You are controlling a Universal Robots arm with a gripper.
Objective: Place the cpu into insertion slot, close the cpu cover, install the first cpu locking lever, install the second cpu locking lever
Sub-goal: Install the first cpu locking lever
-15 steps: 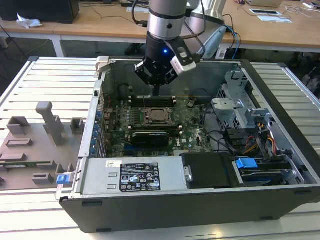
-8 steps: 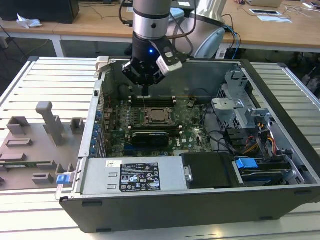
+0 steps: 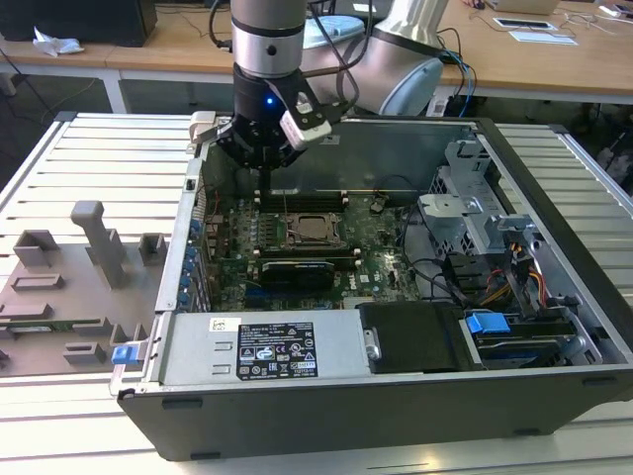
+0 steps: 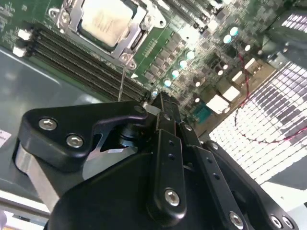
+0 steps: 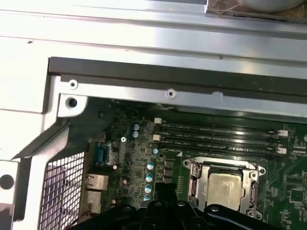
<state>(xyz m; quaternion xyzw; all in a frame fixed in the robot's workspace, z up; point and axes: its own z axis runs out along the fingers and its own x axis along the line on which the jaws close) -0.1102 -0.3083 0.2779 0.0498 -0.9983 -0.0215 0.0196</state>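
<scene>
Gripper (image 4: 161,102) hangs inside the open pc case (image 3: 396,406), over the memory slots (image 5: 216,136) near the motherboard's (image 3: 381,242) far edge. Its fingers look pressed together w/ nothing between them. The cpu (image 5: 225,188) sits in the insertion slot (image 3: 293,234) mid-board, just beside those slots. The cpu cover (image 5: 193,178) lies flat around it, w/ the silver top showing through the window. A thin metal rod (image 4: 121,84) shows betw. socket corner and gripper tip. Case rests on the slatted counter (image 3: 99,148).
</scene>
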